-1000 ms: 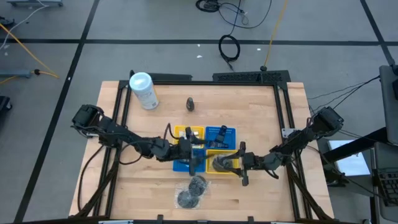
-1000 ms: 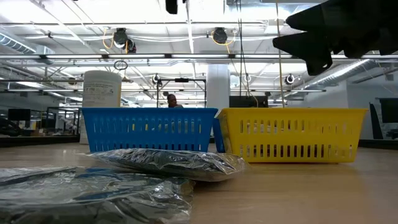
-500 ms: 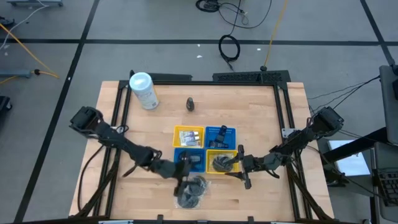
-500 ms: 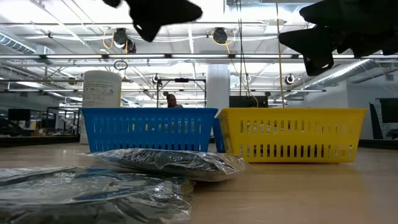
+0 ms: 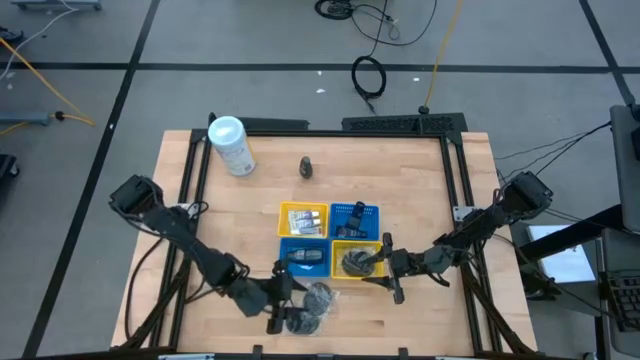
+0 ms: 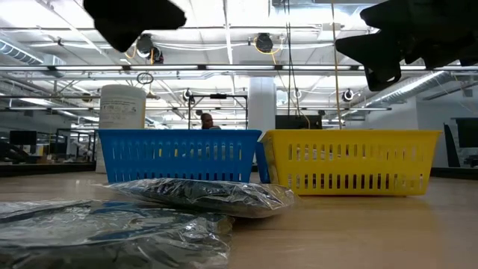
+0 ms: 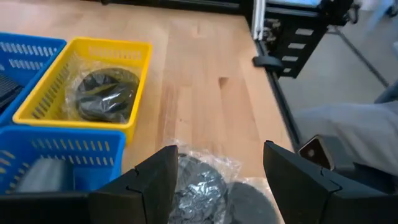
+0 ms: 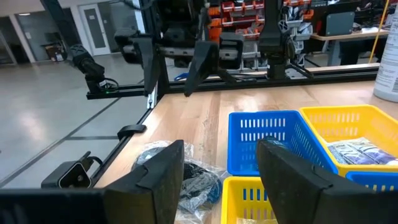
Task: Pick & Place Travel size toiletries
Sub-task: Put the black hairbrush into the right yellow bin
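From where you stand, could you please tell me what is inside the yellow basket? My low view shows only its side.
Observer: The yellow basket holds one wrapped disc.
Operator: Thank you. Which arm is the dark shape above the loose discs in front of me?
Observer: That is the left gripper. Its jaws are open and empty above the loose discs.
Operator: Is there anything on the far side that the baskets hide from me?
Observer: Yes, a dark cone bottle sits alone on the table.
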`<state>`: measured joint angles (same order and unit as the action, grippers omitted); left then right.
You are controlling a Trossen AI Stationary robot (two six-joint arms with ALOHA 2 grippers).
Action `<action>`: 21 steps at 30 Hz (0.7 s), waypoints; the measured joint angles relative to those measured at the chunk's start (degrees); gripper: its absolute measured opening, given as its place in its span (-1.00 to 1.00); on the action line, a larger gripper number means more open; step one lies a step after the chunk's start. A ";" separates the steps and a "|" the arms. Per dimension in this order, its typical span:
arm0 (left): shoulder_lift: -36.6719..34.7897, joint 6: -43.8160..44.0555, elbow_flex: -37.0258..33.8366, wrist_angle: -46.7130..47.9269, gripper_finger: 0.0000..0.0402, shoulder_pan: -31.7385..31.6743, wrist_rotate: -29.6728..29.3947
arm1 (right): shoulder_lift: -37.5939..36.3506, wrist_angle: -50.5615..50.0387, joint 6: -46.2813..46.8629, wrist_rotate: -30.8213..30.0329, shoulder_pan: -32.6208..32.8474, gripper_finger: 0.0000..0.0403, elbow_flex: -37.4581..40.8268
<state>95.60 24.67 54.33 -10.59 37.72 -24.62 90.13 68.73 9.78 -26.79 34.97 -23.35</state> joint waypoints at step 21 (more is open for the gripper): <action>19.74 3.57 23.10 29.60 0.17 1.59 -0.90 | 0.00 -0.29 -0.20 -0.13 -0.01 -0.07 0.00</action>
<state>115.34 28.24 77.43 19.01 39.31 -25.52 90.13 68.44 9.58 -26.92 34.96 -23.35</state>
